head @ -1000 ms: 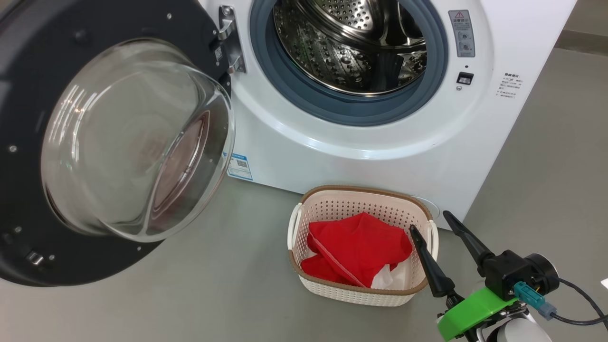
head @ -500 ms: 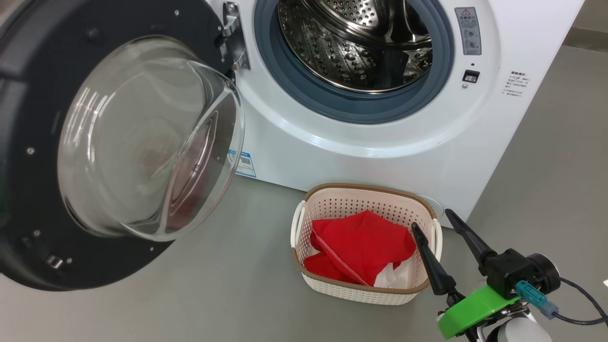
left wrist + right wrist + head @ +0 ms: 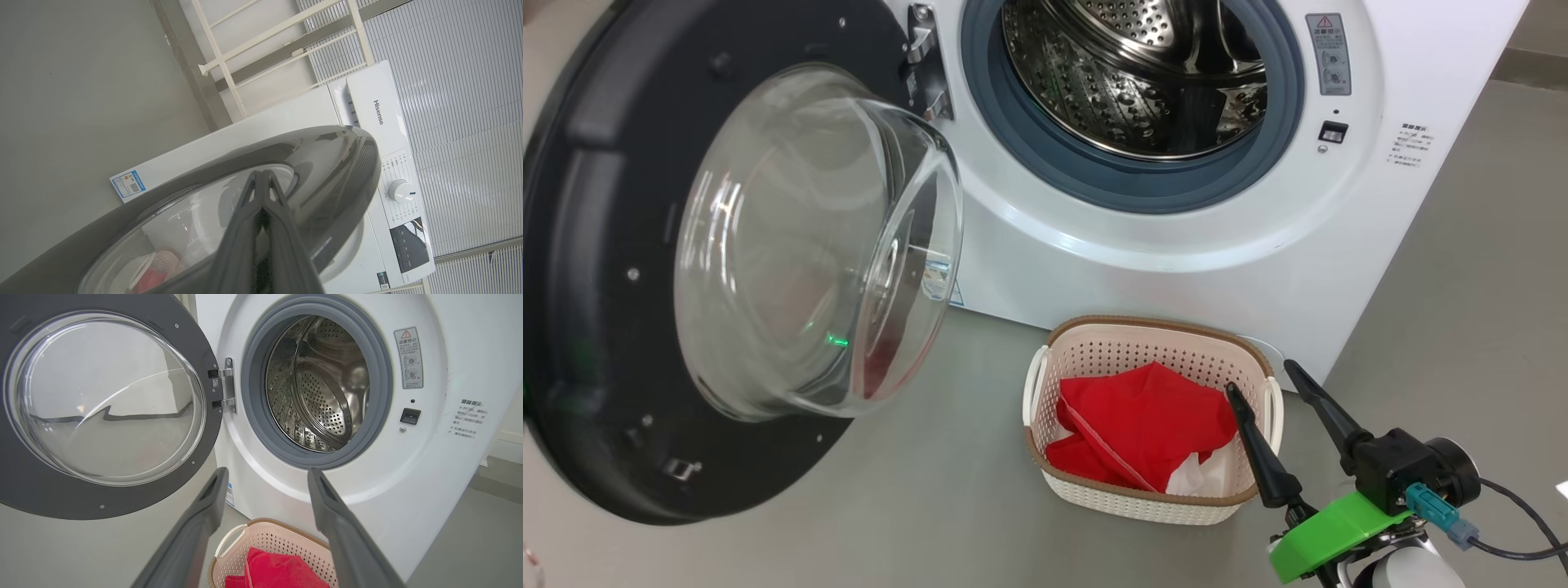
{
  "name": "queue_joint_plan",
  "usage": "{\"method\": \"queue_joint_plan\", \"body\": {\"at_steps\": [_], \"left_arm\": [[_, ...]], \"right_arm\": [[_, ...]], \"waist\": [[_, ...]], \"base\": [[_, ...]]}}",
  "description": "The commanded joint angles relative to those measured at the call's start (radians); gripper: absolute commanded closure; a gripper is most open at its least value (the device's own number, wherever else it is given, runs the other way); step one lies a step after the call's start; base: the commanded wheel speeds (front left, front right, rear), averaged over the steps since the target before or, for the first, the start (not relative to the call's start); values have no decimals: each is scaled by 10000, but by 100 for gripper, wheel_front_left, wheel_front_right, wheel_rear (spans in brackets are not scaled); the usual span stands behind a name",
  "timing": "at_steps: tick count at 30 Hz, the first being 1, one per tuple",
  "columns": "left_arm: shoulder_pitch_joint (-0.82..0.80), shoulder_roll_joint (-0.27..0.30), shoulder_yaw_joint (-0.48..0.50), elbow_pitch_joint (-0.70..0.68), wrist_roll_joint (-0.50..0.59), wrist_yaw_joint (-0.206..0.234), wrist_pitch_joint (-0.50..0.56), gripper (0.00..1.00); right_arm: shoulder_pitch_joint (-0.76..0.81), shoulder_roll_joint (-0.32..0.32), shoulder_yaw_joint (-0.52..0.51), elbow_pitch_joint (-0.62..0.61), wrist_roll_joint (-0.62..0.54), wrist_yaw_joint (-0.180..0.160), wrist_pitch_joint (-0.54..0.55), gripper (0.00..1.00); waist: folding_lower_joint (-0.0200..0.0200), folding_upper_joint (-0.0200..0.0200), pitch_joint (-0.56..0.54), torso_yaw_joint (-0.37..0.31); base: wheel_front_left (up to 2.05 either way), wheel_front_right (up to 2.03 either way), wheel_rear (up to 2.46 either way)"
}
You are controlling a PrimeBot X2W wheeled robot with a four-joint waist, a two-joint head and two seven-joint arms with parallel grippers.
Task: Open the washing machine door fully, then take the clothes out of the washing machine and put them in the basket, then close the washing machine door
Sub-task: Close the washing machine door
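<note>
The large round washing machine door (image 3: 596, 269), with its wide glossy black rim and bulging clear glass bowl, stands swung out from the metal hinge (image 3: 927, 73) at the left edge of the opening in the big white front-loading washing machine (image 3: 1176, 269). Its inner side faces the robot in the head view and its free edge is off to the robot's left. The coming move, as I judge it, is closing that door, and it turns on the left gripper (image 3: 262, 175) being on the far, outer side. In the left wrist view its two dark fingers are pressed together with nothing between them. They point across the glossy outer rim toward the machine's control panel, at or very near the surface, though contact cannot be told. From there the opening lies to the robot's right, so a push would swing the door about its upright hinge line toward the grey seal. The left arm is plainly the nearer one. The right gripper (image 3: 1260, 376) hangs low at the lower right of the head view, jaws spread wide and empty, just beside the right handle of the small cream-white perforated plastic basket (image 3: 1143, 498), well apart from the door. The basket stands on the grey floor (image 3: 915, 490) close against the machine's front, and the bright red clothes (image 3: 1152, 416) with white patches lie inside it. The perforated steel drum (image 3: 1111, 90) looks empty where it shows.
</note>
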State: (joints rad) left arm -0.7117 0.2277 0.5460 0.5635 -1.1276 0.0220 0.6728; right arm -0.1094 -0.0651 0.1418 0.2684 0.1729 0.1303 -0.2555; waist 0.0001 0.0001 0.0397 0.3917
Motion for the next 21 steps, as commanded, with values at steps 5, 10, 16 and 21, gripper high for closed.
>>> {"method": "queue_joint_plan", "body": {"at_steps": [5,10,16,21], "left_arm": [[760,-350,203,-1630,-456,476,631,100],[1268,-877,146,-2825,-672,883,1015,100],[1634,-1354,185,-3839,-1053,1288,1195,100],[2159,-1611,33,-4795,-1251,1586,1219,100]], "right_arm": [[-191,32,161,-209,-49,4,-63,0],[-192,53,132,-196,-39,4,-63,0],[-152,70,189,-155,-11,4,-63,0],[-125,78,199,-124,11,4,-63,0]], "waist": [[-1,-1,0,-47],[-1,-1,-3,-87],[-1,-1,-48,-193],[-1,-1,-67,-372]], "base": [[0,0,0],[0,0,0],[0,0,0],[0,0,0]]}}
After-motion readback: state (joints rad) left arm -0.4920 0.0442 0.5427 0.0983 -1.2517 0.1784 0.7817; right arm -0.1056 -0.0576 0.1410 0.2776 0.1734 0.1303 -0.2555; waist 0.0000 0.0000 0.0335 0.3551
